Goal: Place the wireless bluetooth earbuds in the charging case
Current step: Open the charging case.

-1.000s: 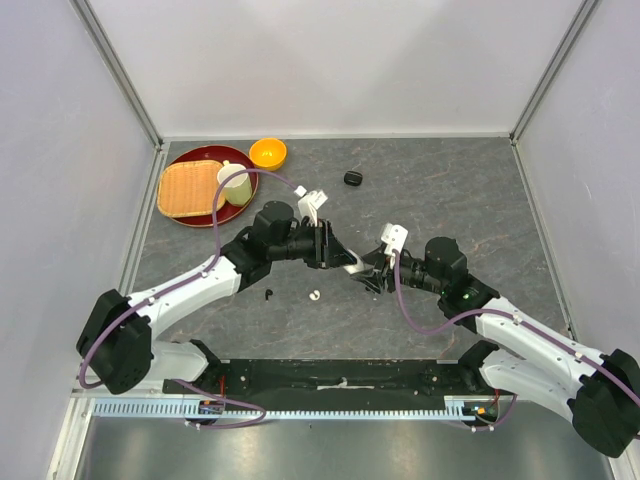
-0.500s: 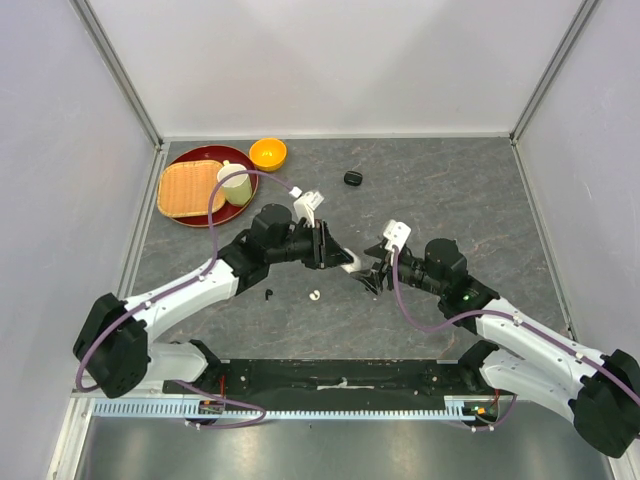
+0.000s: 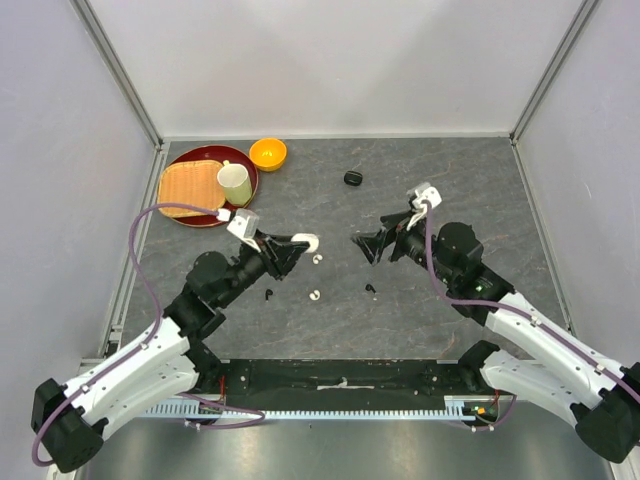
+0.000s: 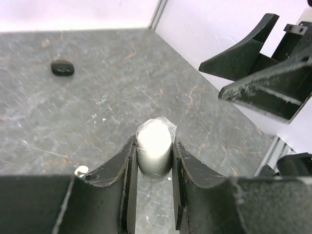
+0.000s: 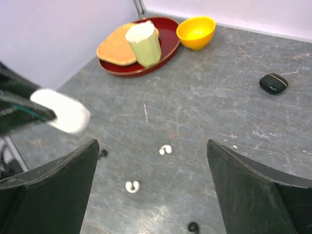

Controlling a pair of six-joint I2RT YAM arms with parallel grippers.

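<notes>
My left gripper [image 3: 298, 246] is shut on the white charging case [image 3: 311, 240], held above the table; in the left wrist view the case [image 4: 154, 146] sits pinched between both fingers. My right gripper [image 3: 372, 247] faces it from the right, open and empty, its wide jaws framing the table [image 5: 151, 144]. Two white earbuds [image 3: 318, 258] [image 3: 314, 295] lie below the case, also seen as earbuds [image 5: 166, 150] [image 5: 132, 186]. Black earbuds [image 3: 268, 293] [image 3: 370, 290] lie on either side. A black case [image 3: 352, 178] rests shut at the back.
A red tray [image 3: 180, 215] at the back left carries a woven mat [image 3: 188, 188] and a pale green cup [image 3: 236, 184]. An orange bowl [image 3: 267, 153] stands beside it. Light walls enclose the table on three sides.
The right gripper let go of the white case, opened wide and rose. The left arm pulled back left with the case. A white and a black earbud came into view.
</notes>
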